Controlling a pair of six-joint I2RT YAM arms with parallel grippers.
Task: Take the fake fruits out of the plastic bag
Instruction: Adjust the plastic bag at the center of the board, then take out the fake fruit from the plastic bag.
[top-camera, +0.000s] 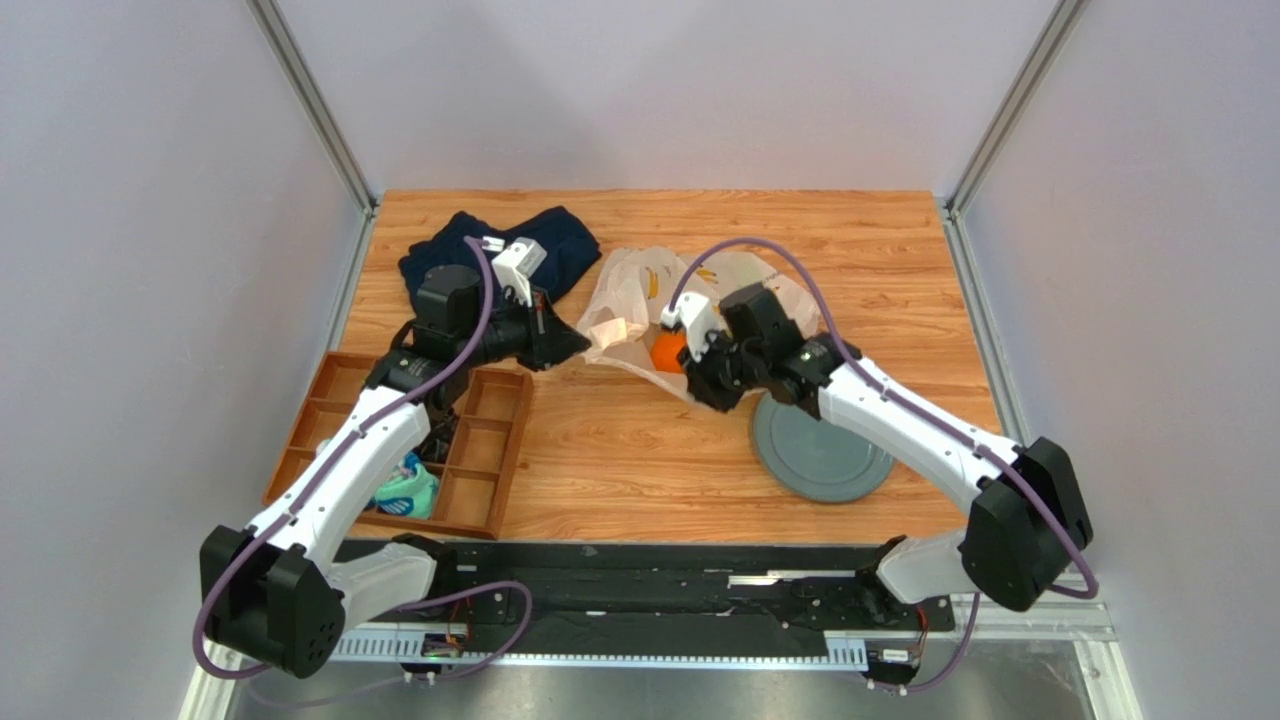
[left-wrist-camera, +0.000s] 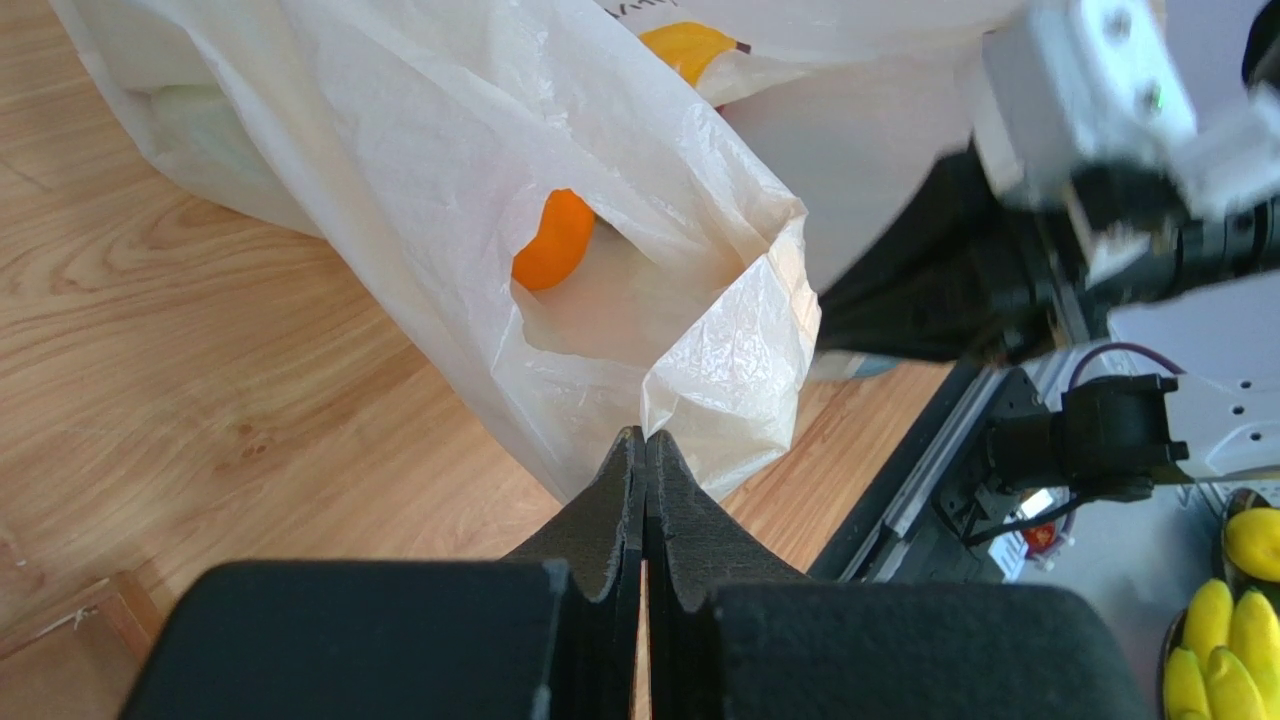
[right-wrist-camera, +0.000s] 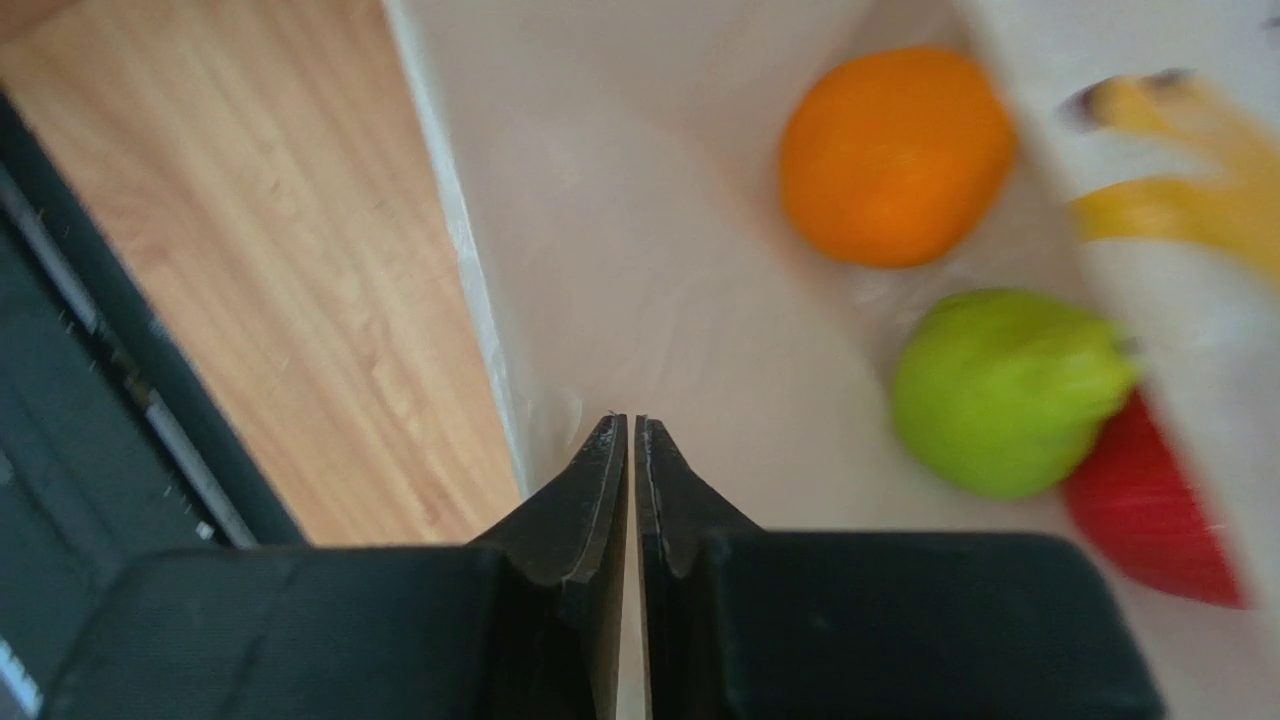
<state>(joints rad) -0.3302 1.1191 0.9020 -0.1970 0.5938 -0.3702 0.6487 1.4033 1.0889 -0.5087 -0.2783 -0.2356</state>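
Inside the plastic bag (left-wrist-camera: 451, 225) we see orange (right-wrist-camera: 894, 150), green apple (right-wrist-camera: 999, 390) and red apple (right-wrist-camera: 1150, 518), none out yet, left gripper (left-wrist-camera: 646, 438) and right gripper (right-wrist-camera: 631, 425) each clamped on its rim.

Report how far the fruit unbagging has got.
Done: nothing yet; the top view shows no fruit on the table outside the plastic bag. In hand: left claw pinches the bag's rim; right claw is shut at its mouth. Remaining: orange, green apple and red fruit inside.
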